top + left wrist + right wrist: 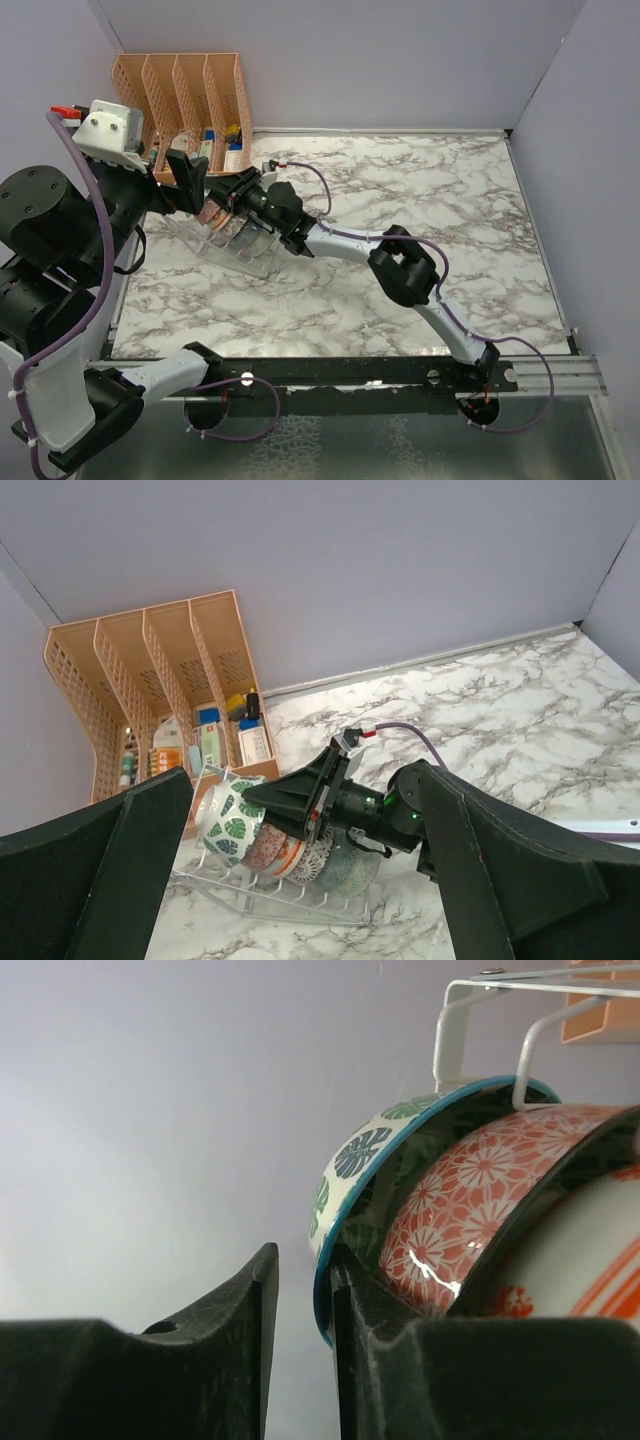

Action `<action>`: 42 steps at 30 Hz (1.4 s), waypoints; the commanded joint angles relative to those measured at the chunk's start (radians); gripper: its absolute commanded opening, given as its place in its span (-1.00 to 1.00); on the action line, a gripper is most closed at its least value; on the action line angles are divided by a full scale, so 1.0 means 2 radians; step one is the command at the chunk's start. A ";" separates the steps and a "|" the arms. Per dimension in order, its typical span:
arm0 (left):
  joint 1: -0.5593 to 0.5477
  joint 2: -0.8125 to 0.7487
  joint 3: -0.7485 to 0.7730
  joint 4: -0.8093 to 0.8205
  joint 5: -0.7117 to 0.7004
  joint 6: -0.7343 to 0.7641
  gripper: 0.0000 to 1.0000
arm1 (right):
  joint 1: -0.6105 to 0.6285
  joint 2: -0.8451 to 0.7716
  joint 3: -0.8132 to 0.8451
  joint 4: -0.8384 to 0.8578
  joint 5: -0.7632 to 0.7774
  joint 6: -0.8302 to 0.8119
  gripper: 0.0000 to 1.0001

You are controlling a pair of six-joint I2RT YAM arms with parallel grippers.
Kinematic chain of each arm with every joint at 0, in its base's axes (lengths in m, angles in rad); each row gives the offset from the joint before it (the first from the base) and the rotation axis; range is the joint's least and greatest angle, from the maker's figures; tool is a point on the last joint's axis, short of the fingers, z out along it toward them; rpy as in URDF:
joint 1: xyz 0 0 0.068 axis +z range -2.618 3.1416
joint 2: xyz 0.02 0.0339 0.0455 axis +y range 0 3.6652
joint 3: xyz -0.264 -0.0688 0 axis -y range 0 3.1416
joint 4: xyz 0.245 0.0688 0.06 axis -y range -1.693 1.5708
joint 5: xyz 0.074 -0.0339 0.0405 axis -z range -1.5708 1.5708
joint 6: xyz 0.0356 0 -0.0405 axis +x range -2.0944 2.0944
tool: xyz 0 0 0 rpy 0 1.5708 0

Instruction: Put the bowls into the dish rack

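Five bowls stand on edge in a row in the clear dish rack [300, 905]: the teal-green leaf bowl [232, 815] at the far end, then the red-orange bowl [265, 848], the orange-striped white bowl, the pale patterned bowl [312, 860] and the grey speckled bowl [352, 868]. My right gripper [303, 1260] straddles the teal bowl's rim [322, 1290], one finger inside against it and the other outside with a gap, so it is slightly open. It also shows in the top view [238, 192]. My left gripper [300, 780] hangs wide open and empty above the rack, at the left in the top view [185, 180].
The orange perforated organizer [180, 90] stands against the back wall just behind the rack [245, 258], with small boxes in its slots [215, 735]. The left side wall is close to both. The right arm's cable [315, 185] loops over the marble table [430, 190].
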 commanded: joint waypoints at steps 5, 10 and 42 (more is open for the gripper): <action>-0.005 0.000 -0.002 0.015 -0.006 0.008 0.98 | 0.004 -0.069 -0.040 -0.024 -0.006 -0.003 -0.34; -0.007 0.003 -0.004 0.015 -0.012 0.009 0.99 | 0.004 -0.092 -0.067 -0.037 -0.013 0.001 -0.31; -0.009 0.003 -0.014 0.013 -0.020 0.012 0.99 | -0.006 -0.050 0.057 -0.265 -0.073 -0.014 -0.01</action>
